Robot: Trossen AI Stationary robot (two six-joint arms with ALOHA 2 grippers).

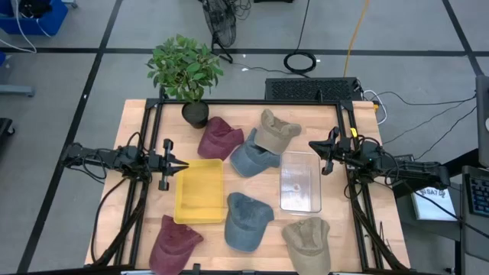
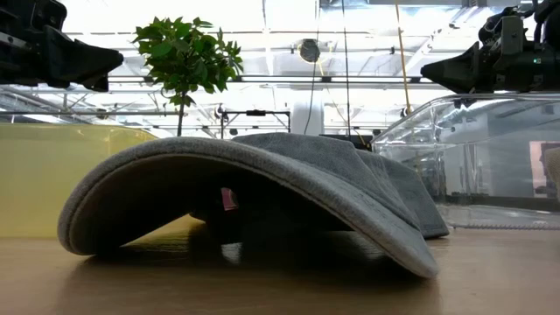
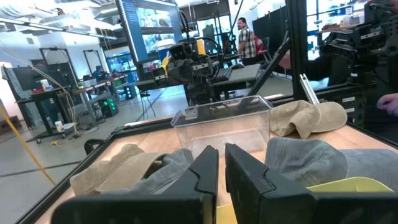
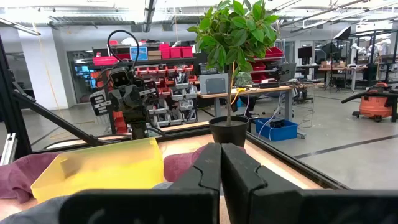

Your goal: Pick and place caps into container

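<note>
Two caps are maroon [image 1: 220, 138], two blue-grey [image 1: 246, 221], two khaki tan [image 1: 308, 237]. One bin is yellow [image 1: 199, 191], one clear [image 1: 299, 181]. The counter [image 1: 137, 137] is pale wood.

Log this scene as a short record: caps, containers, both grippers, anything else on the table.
caps: six on the table, none in a container; maroon caps and, blue-grey caps and, khaki caps and
yellow bin: holds no cap
clear container: holds no cap
left gripper: shut, holding nothing, at the yellow bin's left edge
right gripper: shut, holding nothing, by the clear container
other: potted plant at the back
</note>
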